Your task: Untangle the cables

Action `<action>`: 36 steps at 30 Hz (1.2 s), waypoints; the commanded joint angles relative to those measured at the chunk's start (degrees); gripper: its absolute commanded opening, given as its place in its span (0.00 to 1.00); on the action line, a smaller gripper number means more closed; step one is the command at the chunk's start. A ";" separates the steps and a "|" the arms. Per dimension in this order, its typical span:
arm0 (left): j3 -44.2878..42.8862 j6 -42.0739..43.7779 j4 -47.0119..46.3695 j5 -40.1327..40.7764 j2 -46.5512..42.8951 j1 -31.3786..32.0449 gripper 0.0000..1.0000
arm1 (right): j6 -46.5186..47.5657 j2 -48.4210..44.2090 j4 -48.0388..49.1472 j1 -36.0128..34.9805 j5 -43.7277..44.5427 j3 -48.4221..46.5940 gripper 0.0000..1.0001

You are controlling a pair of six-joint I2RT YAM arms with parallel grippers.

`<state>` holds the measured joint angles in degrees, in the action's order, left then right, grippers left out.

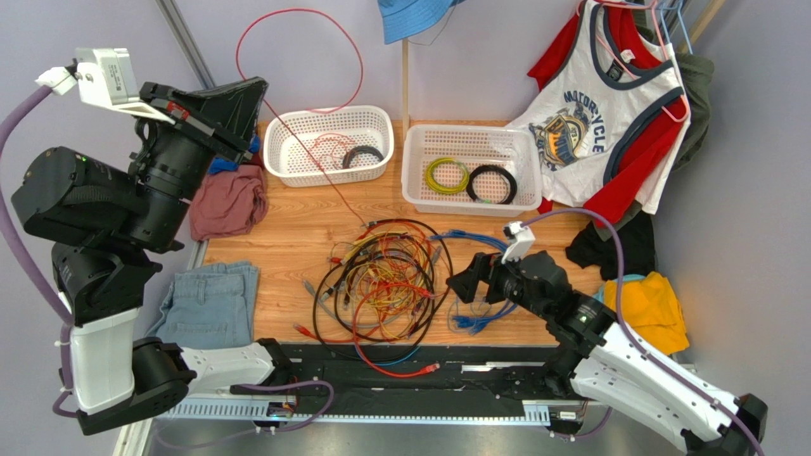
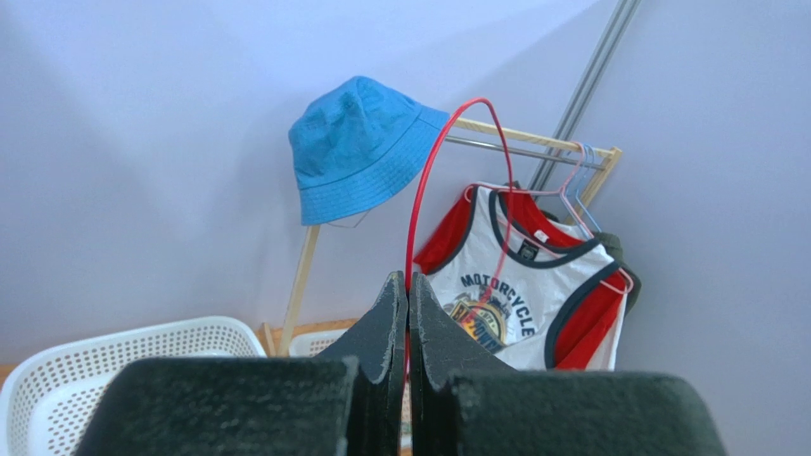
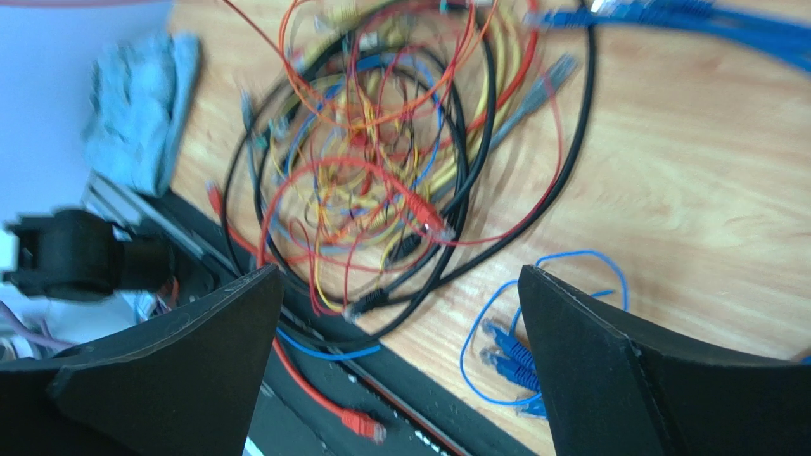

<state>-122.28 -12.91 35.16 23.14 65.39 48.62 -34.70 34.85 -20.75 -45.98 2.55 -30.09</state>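
The cables (image 1: 385, 280) lie as a loose tangle of black, red, orange, yellow and blue cords in the middle of the wooden table. My left gripper (image 1: 252, 95) is raised high at the back left. It is shut on a red cable (image 1: 295, 11) that loops up against the wall and runs down past the left basket into the tangle. In the left wrist view the closed jaws (image 2: 408, 280) pinch that red cable (image 2: 419, 190). My right gripper (image 1: 466, 283) is open and empty at the tangle's right edge. In the right wrist view it (image 3: 400, 275) hovers over the tangle (image 3: 381, 142), with thin blue cables (image 3: 514, 351) beside it.
Two white baskets stand at the back: the left one (image 1: 286, 161) holds a black coil, the right one (image 1: 414, 190) holds yellow-green and black coils. A maroon cloth (image 1: 228, 199), jeans (image 1: 209, 299), a hanging tank top (image 1: 600, 123) and a yellow cloth (image 1: 657, 304) ring the table. A red plug (image 3: 360, 423) lies on the black base rail.
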 commanded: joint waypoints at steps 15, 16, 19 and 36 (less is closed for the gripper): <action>19.96 0.25 0.00 5.87 -5.53 -0.11 0.00 | 5.25 31.49 14.69 -17.04 -0.44 -6.82 0.97; 20.93 -0.01 -0.17 5.87 -6.58 -0.11 0.00 | 5.25 34.81 14.78 -17.22 -0.26 -7.70 0.96; 24.80 -1.24 -0.53 6.22 -8.51 -0.11 0.00 | 5.08 40.71 14.78 -17.48 1.58 -10.34 0.91; 37.90 -4.23 -2.55 10.00 -16.17 -0.11 0.00 | 18.34 20.36 -4.28 -17.22 23.11 -37.21 0.00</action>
<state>-85.60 -16.19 35.27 31.92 50.09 48.62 -23.86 65.69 -22.00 -63.24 17.47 -53.30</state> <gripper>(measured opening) 0.009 0.015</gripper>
